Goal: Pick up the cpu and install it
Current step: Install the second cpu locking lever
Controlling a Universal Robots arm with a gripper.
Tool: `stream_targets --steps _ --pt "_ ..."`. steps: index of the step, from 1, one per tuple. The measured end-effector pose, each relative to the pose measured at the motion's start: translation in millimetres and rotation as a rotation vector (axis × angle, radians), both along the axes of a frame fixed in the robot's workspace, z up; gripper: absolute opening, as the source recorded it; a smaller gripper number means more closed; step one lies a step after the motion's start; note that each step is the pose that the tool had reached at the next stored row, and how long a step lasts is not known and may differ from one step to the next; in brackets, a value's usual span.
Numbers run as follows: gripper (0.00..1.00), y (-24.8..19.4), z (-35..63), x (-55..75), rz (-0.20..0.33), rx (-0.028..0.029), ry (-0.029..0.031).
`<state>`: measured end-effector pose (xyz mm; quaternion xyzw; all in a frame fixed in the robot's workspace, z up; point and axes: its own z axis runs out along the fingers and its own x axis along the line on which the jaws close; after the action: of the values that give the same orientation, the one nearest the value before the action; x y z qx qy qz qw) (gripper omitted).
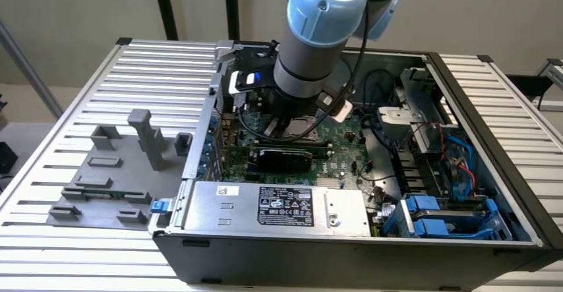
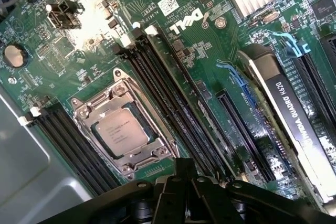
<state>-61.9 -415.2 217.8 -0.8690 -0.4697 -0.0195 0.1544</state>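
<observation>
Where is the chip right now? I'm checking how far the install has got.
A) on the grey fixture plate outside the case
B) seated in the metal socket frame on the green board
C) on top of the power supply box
B: the wrist view shows the chip lying flat inside the metal socket frame on the green board.

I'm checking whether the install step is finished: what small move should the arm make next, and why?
Probably a short straight lift away from the board. The cpu already lies flat inside its socket frame on the motherboard, square to the frame, and the gripper is shut with nothing in it, just beside the socket. Rising clear would keep it off the memory slots next to it.
</observation>
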Motion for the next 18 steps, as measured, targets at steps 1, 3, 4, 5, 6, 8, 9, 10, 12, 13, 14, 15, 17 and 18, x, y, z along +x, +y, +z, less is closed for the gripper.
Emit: stream_targets --steps 1,3,4,5,6,8,9,10,12,13,14,15,17,18 --pt "0.11 0.0 -1.8 -0.5 0.0 0.0 0.0001" --pt "0.11 0.1 -4.7 -1.4 0.001 0.0001 -0.0001" --pt "0.11 0.1 -6.2 -2.1 0.001 0.0001 0.0" --pt "0.11 0.3 -7.8 -2.7 0.001 0.0 0.0001" --pt "0.11 0.5 -9.4 -3.4 0.001 0.0 0.0001" --pt "0.11 1.9 -11.9 -5.2 0.001 -0.0001 0.0001" --pt "0.11 2.9 -13.1 -6.0 0.001 -0.0001 0.0001" --pt "0.11 4.1 -14.1 -6.6 0.001 -0.0002 0.0001" --pt "0.11 6.4 -16.2 -6.8 0.001 -0.0001 0.0001" --pt "0.11 7.5 -17.4 -6.8 0.001 0.0 0.0" --pt "0.11 8.5 -18.4 -6.8 0.001 -0.0001 0.0001" --pt "0.11 9.5 -19.1 -6.8 0.001 -0.0002 0.0001" --pt "0.11 11.2 -20.2 -6.9 0.001 -0.0004 0.0003" --pt "0.11 12.0 -20.6 -6.9 0.001 -0.0004 0.0004"
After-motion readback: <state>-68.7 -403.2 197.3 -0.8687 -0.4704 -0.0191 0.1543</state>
